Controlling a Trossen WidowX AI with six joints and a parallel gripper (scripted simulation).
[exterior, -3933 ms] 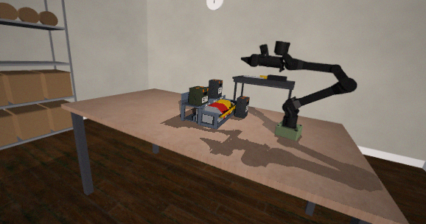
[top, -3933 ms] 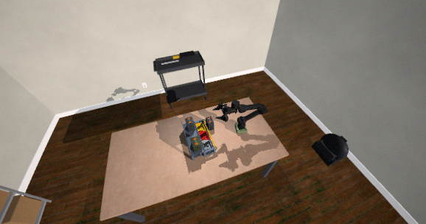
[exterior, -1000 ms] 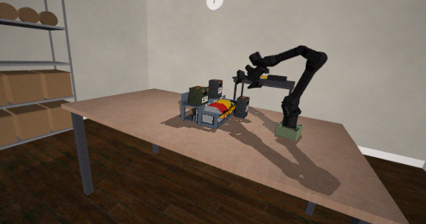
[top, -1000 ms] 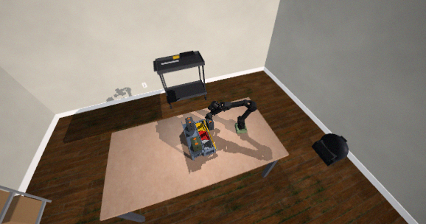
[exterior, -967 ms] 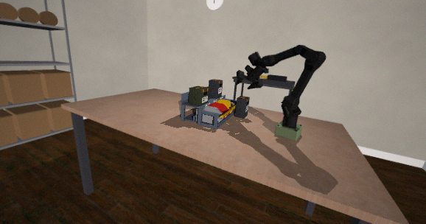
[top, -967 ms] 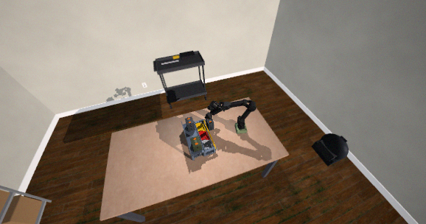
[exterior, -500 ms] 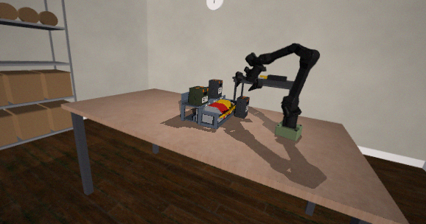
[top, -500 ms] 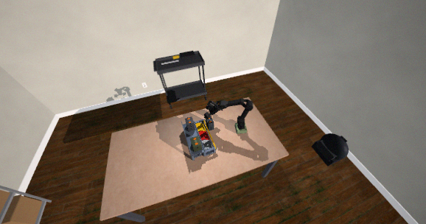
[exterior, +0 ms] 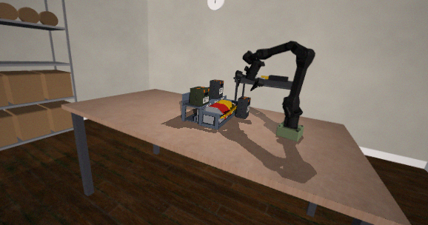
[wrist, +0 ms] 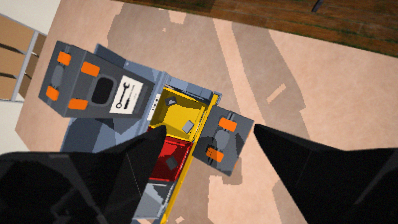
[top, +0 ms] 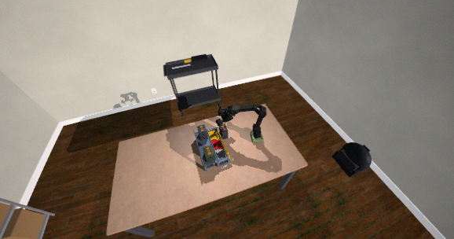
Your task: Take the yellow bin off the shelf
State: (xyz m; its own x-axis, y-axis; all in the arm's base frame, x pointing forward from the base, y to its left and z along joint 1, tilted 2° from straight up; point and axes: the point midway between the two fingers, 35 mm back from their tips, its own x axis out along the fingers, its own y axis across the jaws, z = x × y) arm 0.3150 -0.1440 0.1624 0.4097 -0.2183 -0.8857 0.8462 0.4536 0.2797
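Above a table [top: 157,187] [exterior: 155,128] [wrist: 350,90], a robot's gripper [top: 221,121] [exterior: 245,83] [wrist: 209,128] hangs with fingers spread, nothing between them, near the long edge facing the cart [top: 190,73] [exterior: 275,84]. The yellow bin [top: 213,134] [exterior: 226,103] [wrist: 175,117], parts inside, sits in the blue shelf [top: 206,166] [exterior: 202,121] [wrist: 77,137], well in from the table's corners, next to the red bin [top: 217,144] [exterior: 218,108] [wrist: 172,160]. Two cases top the shelf; a gray case [top: 224,131] [exterior: 243,109] [wrist: 225,137] stands just beside it, on the side toward the arm's green base [top: 254,139] [exterior: 282,134].
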